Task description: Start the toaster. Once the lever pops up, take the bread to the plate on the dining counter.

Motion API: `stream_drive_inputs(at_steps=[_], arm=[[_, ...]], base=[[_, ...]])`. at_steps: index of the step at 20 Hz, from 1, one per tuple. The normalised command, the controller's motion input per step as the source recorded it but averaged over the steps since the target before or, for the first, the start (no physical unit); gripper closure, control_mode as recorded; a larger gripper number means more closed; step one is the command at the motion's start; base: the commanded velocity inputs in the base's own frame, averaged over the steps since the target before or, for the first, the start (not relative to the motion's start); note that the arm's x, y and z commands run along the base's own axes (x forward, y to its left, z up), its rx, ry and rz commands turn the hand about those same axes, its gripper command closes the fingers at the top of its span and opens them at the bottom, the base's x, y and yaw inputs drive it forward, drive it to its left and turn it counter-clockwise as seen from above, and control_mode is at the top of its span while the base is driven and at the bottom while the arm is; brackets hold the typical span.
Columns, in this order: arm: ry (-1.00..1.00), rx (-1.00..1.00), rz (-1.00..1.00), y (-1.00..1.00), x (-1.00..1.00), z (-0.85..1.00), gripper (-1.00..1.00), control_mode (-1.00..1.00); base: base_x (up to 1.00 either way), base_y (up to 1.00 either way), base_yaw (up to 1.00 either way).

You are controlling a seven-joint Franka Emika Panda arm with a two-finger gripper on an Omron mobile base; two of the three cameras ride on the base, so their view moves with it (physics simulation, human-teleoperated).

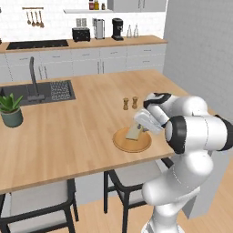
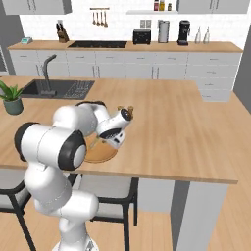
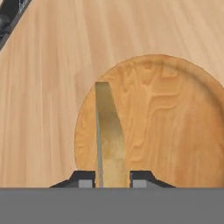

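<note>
Placing step, judged. Tool (image 3: 113, 183) clamped on bread (image 3: 109, 131), slice edge-on over plate (image 3: 175, 127) on dining counter (image 1: 82, 132). Next: lower, release onto plate.

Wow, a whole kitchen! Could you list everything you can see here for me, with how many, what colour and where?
bread: one, pale tan, held on edge over the plate
plate: one, tan wood, near edge of the dining counter
shakers: two, brown, behind the plate
sink: one, dark, with tap, set in the dining counter
plant: one, green, in a grey-green pot by the sink
toaster: one, black, back counter
coffee machine: one, black, right of the toaster
stovetop: one, black, back counter
chairs: two, dark-framed, under the dining counter
gripper: one, dark-tipped, shut on the bread
</note>
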Motion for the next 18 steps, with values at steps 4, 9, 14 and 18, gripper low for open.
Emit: stream_drive_inputs(at_steps=[4,9,14,18], arm=[[0.01,0.0,0.05,0.11,-0.08,-0.38,-1.0,-1.0],[0.0,0.0,0.03,0.13,-0.4,-0.06,-1.0,-1.0],[0.0,0.0,0.0,0.2,-0.46,0.03,-1.0,-1.0],[0.0,0.0,0.0,0.03,-0.61,0.77,-1.0,-1.0]], base=[[0.0,0.0,0.0],[0.0,0.0,0.0],[0.0,0.0,0.0],[0.0,0.0,0.0]])
